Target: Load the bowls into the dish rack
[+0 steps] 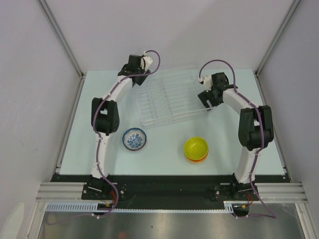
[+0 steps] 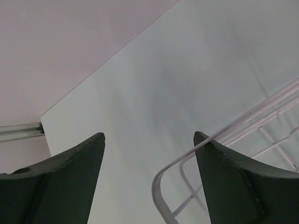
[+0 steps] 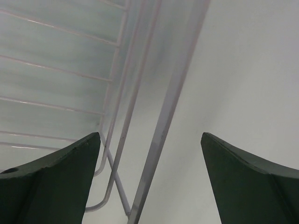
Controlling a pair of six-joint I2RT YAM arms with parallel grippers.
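Note:
The clear dish rack lies at the back middle of the table and holds no bowls. A white bowl with blue pattern sits in front of its left end. A yellow-green bowl sits stacked on an orange bowl in front of its right end; any red bowl is hidden. My left gripper is open at the rack's far left corner, and the rack's rim shows between its fingers. My right gripper is open over the rack's right edge, its wall rim running between the jaws.
White walls with metal posts close in the table at the back and both sides. The black front rail carries the arm bases.

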